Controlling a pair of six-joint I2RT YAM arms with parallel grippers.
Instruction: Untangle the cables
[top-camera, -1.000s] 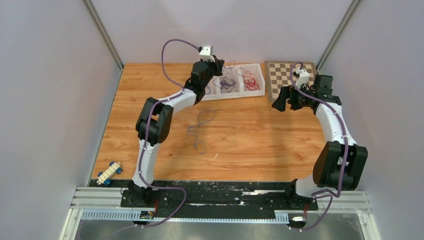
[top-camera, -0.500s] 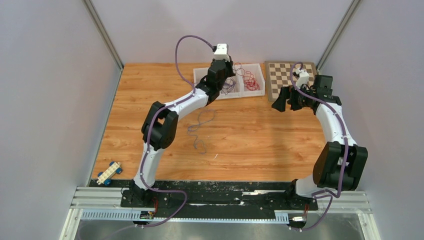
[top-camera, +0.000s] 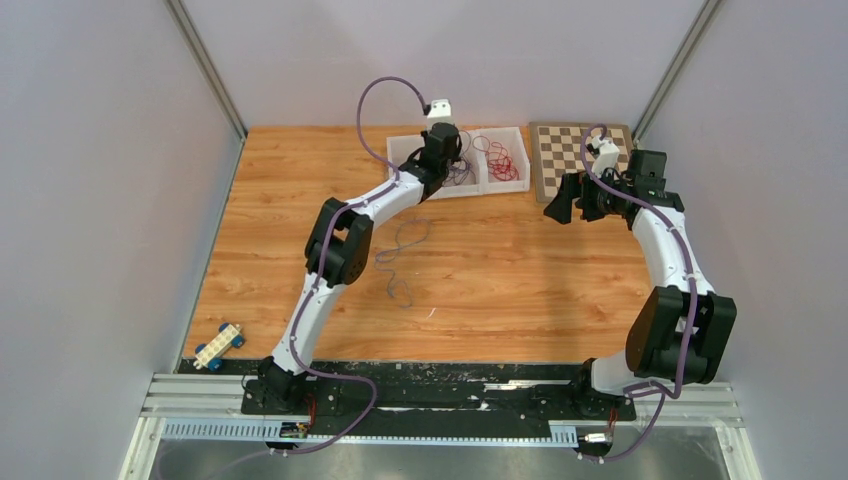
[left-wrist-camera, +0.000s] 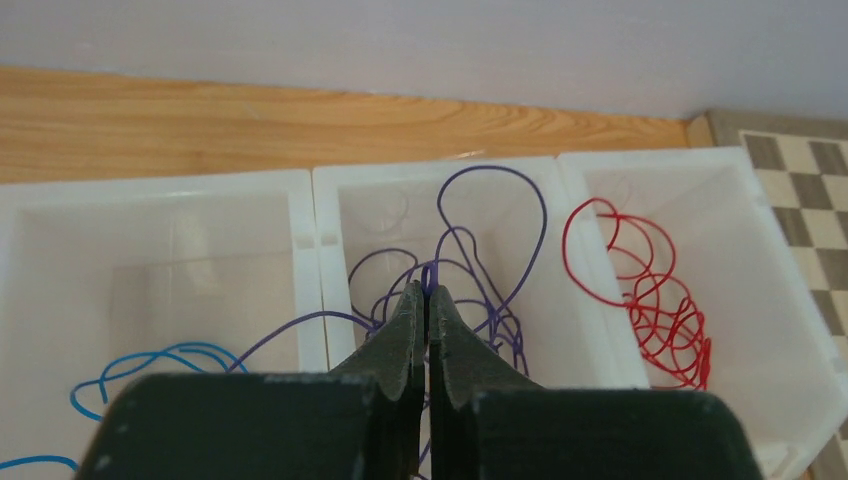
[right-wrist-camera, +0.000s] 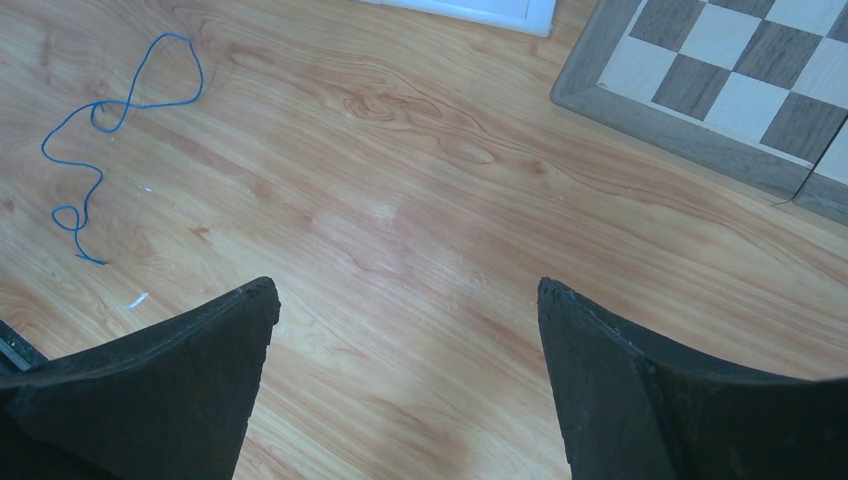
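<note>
A white plastic tray with three compartments (left-wrist-camera: 308, 262) sits at the far edge of the wooden worktop (top-camera: 520, 285), just left of a wood-framed chessboard (top-camera: 580, 150) in the far right corner. Its right compartment holds the coiled thin red wires (left-wrist-camera: 665, 310), its middle one the loopy dark purple wires (left-wrist-camera: 497, 325), and its left one a thin blue wire (left-wrist-camera: 150, 357). The left gripper (left-wrist-camera: 428, 292) hangs over the middle compartment with its jaws pressed fully together. A purple strand rises right at the tips, so it looks pinched there, though the strand is too fine to be sure. One purple strand runs from that point over the divider into the left compartment, close to the blue wire. The right gripper (right-wrist-camera: 405, 285) stands wide open over bare wood near the chessboard's edge and holds nothing. A loose blue wire (right-wrist-camera: 100, 107) lies alone on the worktop left of centre, well apart from the tray. The sorting looks well along, but the drop is the weak spot. If the jaws open here, the trailing strand may be left straddling the divider, with purple resting among blue. Such springy wire may also cling to a finger or hook into neighbouring loops, and lifting away could then drag the whole purple bundle up. Pulling the tail sideways could snag the blue wire and tangle the two again.
</note>
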